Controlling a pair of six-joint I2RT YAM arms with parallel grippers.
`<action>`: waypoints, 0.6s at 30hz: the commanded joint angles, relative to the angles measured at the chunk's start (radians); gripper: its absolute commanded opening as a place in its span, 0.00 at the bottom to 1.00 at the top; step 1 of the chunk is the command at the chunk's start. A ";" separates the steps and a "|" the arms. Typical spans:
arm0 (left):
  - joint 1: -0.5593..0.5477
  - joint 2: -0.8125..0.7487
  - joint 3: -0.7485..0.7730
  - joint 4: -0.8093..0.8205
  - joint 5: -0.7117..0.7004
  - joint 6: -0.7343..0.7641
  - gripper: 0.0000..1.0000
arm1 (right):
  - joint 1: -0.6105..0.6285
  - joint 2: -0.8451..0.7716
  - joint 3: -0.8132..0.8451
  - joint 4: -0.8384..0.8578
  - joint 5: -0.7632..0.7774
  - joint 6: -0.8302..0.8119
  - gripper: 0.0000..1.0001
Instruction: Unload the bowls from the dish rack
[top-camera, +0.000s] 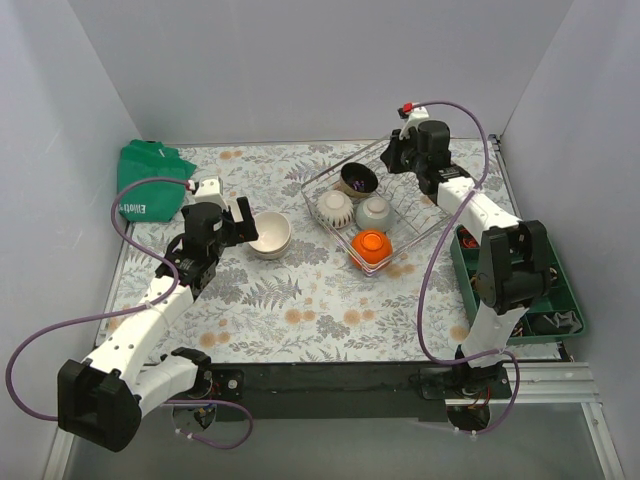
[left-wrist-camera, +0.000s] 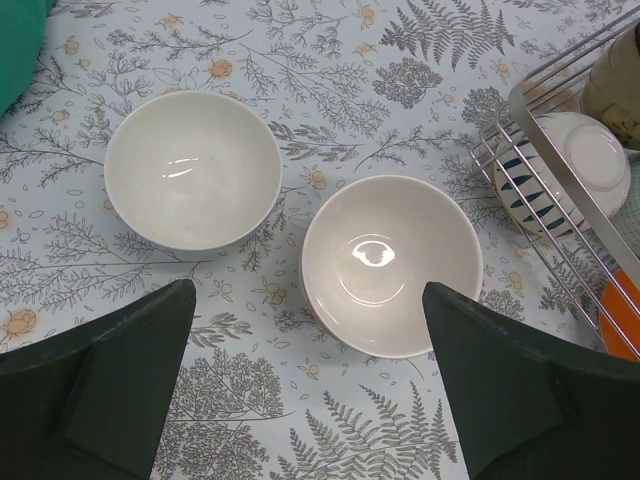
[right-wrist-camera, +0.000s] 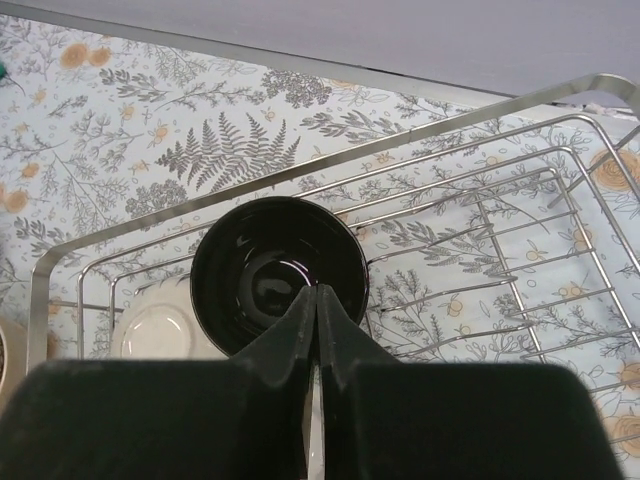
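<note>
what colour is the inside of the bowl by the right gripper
Glossy black; the bowl shows best in the right wrist view.

top: high, rear, wide | wrists: close, looking down | shared: dish rack (top-camera: 418, 212) (in all three)

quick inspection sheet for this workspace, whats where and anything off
surface: table under a fern-and-flower cloth; no spills seen
job's things: dish rack holds the black bowl, ribbed bowl, pale green bowl and orange bowl; white bowl and cream bowl stand upright on the cloth, apart
clutter: green bag far left; dark green tray of small items at the right edge
grippers: left gripper open above the cream bowl; right gripper shut above the black bowl
cables: left purple cable and right purple cable loop over the cloth
surroundings: pale walls on three sides
</note>
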 joint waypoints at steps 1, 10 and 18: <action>-0.004 -0.033 -0.016 0.011 0.005 0.011 0.98 | 0.001 -0.011 -0.012 -0.001 -0.033 -0.065 0.12; -0.004 -0.025 -0.016 0.009 0.010 0.010 0.98 | 0.039 0.044 0.012 -0.047 -0.186 -0.144 0.50; -0.004 -0.020 -0.016 0.009 0.014 0.011 0.98 | 0.090 0.140 0.097 -0.151 -0.291 -0.324 0.59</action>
